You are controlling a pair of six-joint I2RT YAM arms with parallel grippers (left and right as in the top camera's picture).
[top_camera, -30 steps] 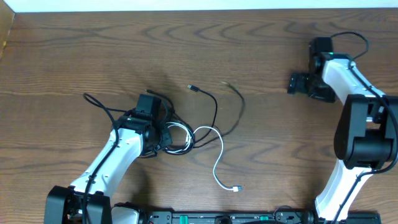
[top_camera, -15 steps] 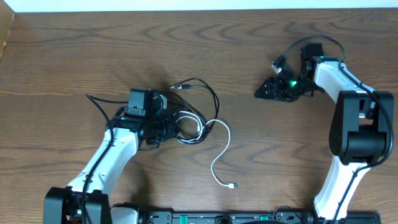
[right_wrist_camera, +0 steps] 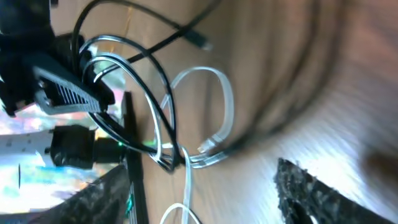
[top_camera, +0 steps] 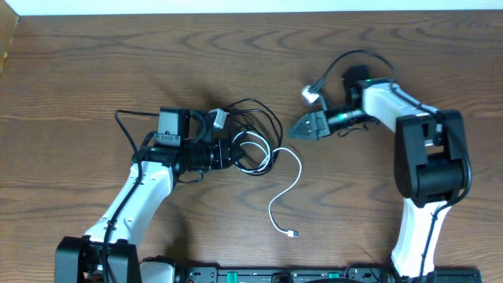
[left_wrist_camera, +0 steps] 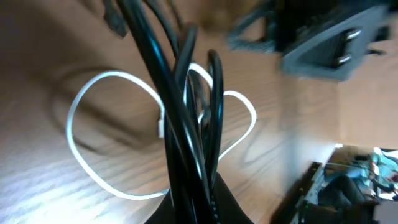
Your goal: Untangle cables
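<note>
The cables lie tangled at mid-table. Black cords (top_camera: 263, 119) loop up and around, and a white cord (top_camera: 288, 182) trails down to a small plug (top_camera: 293, 233). My left gripper (top_camera: 229, 154) points right and is shut on a bundle of the black cords (left_wrist_camera: 180, 124), which rise straight out of its jaws (left_wrist_camera: 194, 210); the white cord (left_wrist_camera: 81, 106) loops behind them. My right gripper (top_camera: 299, 130) points left, just right of the tangle and apart from it, open. In the right wrist view its fingers (right_wrist_camera: 305, 193) stand wide, with the white cord (right_wrist_camera: 227, 99) and black loops (right_wrist_camera: 152, 93) ahead.
The wooden table (top_camera: 94, 71) ends at a white strip along the far edge. A cardboard corner (top_camera: 8, 39) sits at the far left. The arms' base rail (top_camera: 283, 275) runs along the near edge. The right arm's own black wire (top_camera: 354, 59) arcs above its wrist.
My right gripper has swung left from the far right to the tangle's edge, its jaws narrowing a little. My left gripper turned rightward with the black cords, dragging the loops and white cord.
</note>
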